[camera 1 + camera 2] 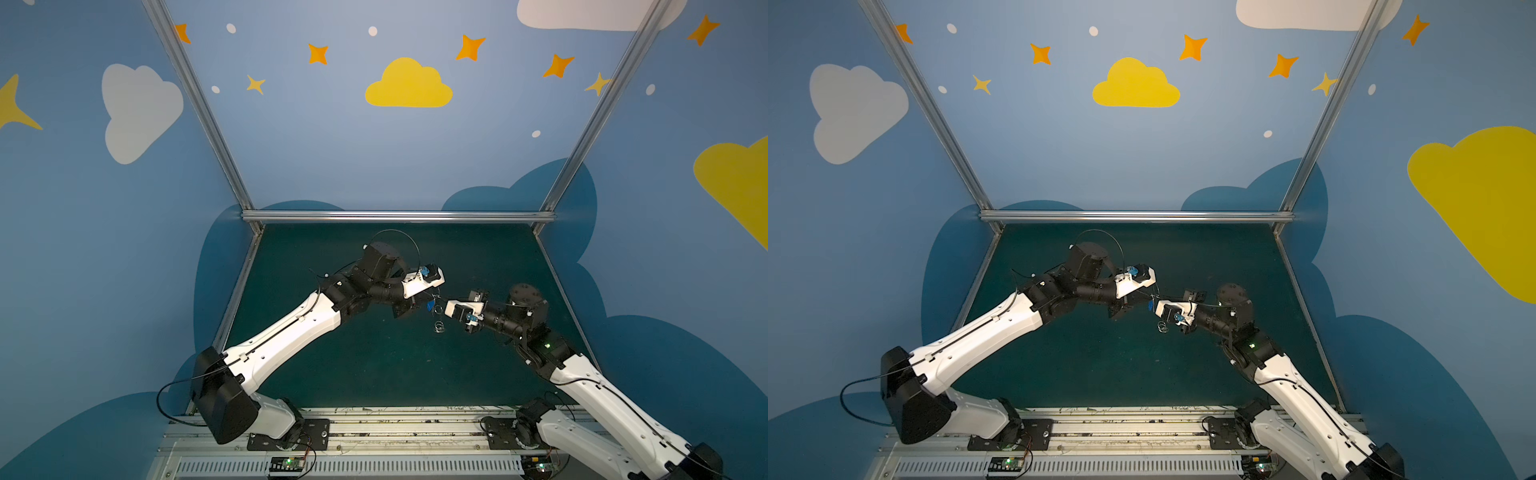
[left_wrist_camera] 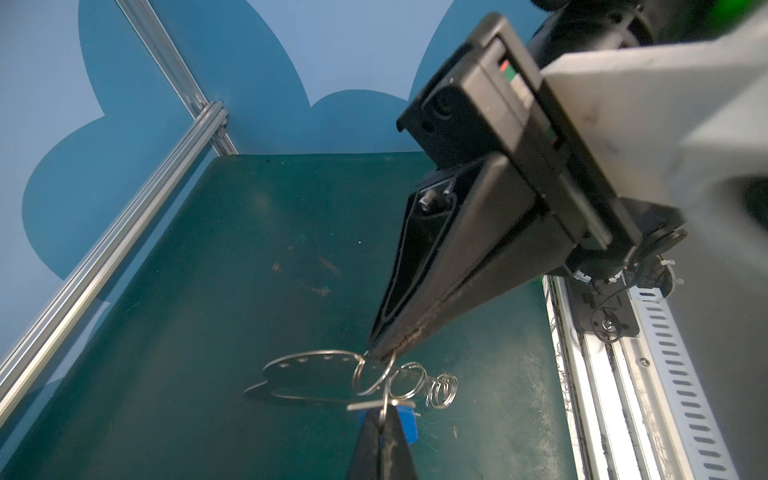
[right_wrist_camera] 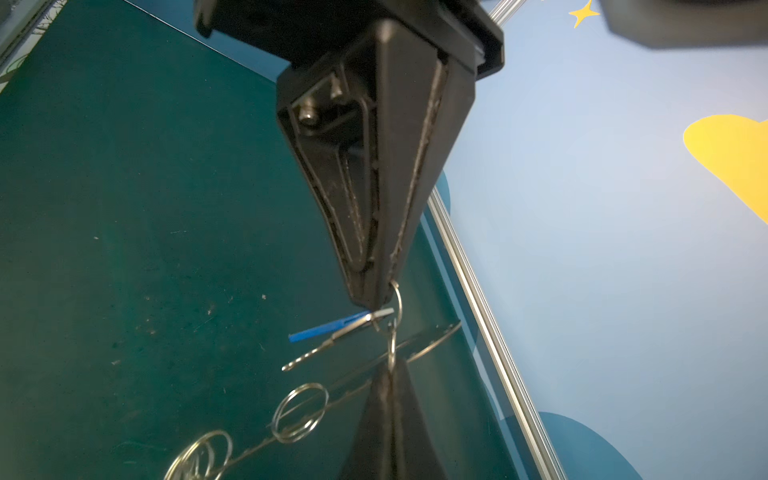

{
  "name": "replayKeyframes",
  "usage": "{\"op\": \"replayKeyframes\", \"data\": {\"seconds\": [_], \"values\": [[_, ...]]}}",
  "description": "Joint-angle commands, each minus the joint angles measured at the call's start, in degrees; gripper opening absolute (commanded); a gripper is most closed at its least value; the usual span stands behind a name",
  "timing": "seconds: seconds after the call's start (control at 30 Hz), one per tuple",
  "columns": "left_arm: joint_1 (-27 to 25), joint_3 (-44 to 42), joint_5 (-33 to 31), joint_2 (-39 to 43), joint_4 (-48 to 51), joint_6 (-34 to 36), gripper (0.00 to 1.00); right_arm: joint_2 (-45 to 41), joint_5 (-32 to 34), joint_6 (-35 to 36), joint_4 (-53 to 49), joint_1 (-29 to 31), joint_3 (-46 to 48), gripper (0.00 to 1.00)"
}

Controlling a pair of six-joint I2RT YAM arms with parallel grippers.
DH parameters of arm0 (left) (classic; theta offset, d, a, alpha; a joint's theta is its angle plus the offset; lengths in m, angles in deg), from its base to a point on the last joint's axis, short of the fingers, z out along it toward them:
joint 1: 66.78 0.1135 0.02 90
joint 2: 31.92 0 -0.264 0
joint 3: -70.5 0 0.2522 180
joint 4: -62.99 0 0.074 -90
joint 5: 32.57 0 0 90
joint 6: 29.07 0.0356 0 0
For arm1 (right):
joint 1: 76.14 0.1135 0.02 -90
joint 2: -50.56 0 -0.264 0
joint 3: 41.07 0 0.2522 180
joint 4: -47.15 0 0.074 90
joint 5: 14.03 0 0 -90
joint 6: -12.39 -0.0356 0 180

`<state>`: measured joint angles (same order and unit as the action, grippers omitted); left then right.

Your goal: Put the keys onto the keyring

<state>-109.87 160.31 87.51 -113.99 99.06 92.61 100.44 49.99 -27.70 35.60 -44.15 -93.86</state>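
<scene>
Both grippers meet above the middle of the green mat. My left gripper (image 2: 384, 415) is shut on a small silver split ring (image 2: 387, 390). The blue-headed key (image 2: 406, 420) hangs at that ring, its head partly behind the jaws. My right gripper (image 2: 382, 353) is shut on a neighbouring split ring (image 2: 360, 376) at the end of the grey keyring plate (image 2: 307, 374). In the right wrist view my right gripper (image 3: 391, 370) pinches a ring below the left gripper (image 3: 376, 297). There the key (image 3: 324, 329) sticks out sideways and the keyring plate (image 3: 436, 338) shows edge-on. In a top view the key (image 1: 429, 306) is a blue speck between the grippers.
More loose split rings (image 3: 301, 411) dangle along the plate's edge. The green mat (image 1: 374, 365) is fenced by aluminium rails (image 1: 395, 216) and blue painted walls. The arms' base rail (image 1: 374, 432) runs along the front edge.
</scene>
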Motion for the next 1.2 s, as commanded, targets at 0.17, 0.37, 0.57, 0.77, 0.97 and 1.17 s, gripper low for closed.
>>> {"op": "replayKeyframes", "data": {"seconds": [0.17,0.37,0.57,0.77,0.97,1.17], "values": [[0.00,0.01,-2.28,-0.03,-0.34,-1.64,0.03,-1.55,-1.53,-0.38,0.18,0.15,-0.61,0.00],[0.02,1.35,-2.75,-0.99,0.81,-2.48,0.03,-1.64,-2.23,0.26,0.34,0.18,-0.27,0.00],[0.28,1.91,-1.99,-1.37,1.21,-3.48,0.03,-2.40,-1.71,2.05,0.81,0.22,0.27,0.00],[1.16,2.65,0.29,-2.01,1.57,-5.50,0.03,-3.29,-1.28,3.96,3.87,0.27,3.24,0.00],[1.70,3.55,2.53,-3.32,2.40,-6.55,0.03,-4.25,-0.70,3.88,4.02,0.27,3.14,0.00],[1.87,4.54,5.67,-4.58,2.91,-6.72,0.03,-4.84,-1.44,1.86,5.63,0.27,3.67,0.00]]}}
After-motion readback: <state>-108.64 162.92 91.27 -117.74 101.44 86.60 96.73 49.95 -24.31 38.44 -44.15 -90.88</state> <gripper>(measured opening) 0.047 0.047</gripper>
